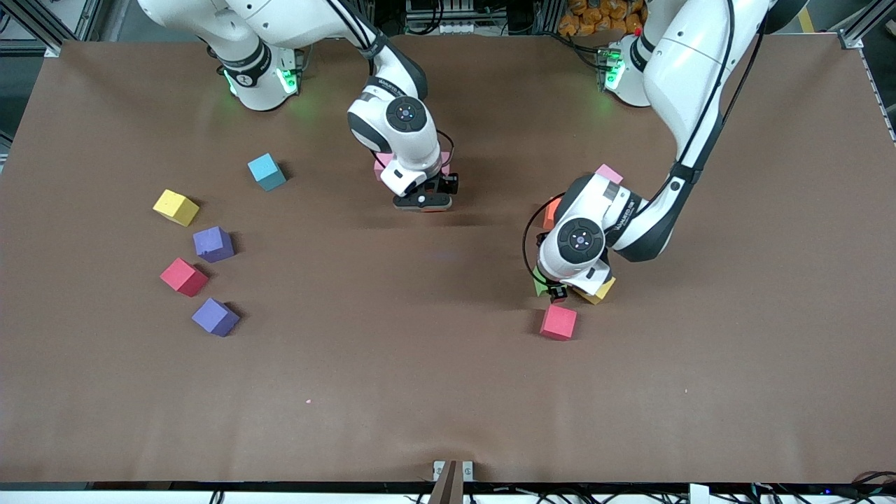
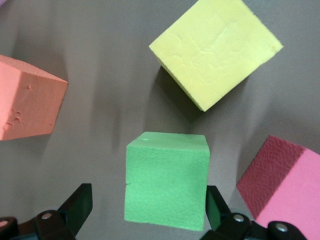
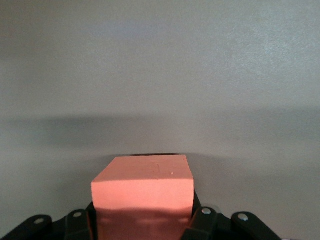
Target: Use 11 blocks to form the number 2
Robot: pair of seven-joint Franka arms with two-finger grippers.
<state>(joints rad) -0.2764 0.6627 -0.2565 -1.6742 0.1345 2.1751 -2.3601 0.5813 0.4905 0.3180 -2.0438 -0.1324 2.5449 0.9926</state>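
Over the middle of the brown tabletop [image 1: 448,392], the right gripper [image 1: 423,201] is clenching an orange block [image 3: 142,192] between its fingers, carrying it low above bare surface, with a pink block [image 1: 381,165] lying just under the arm. Toward the left arm's end, the left gripper [image 2: 147,212] is hanging released, its fingers [image 2: 77,205] standing on either side of a green block [image 2: 166,180] without touching it. To grasp well, it should be coming straight down, squaring to the block's flat faces before closing. The digit is just starting to form; loose blocks are lying scattered at both ends. Only the left wrist view is showing the green block clearly, with a yellow block [image 2: 216,50], a red block [image 2: 285,185] and another orange block [image 2: 27,97] near it; the front view is hiding most of that behind the arm.
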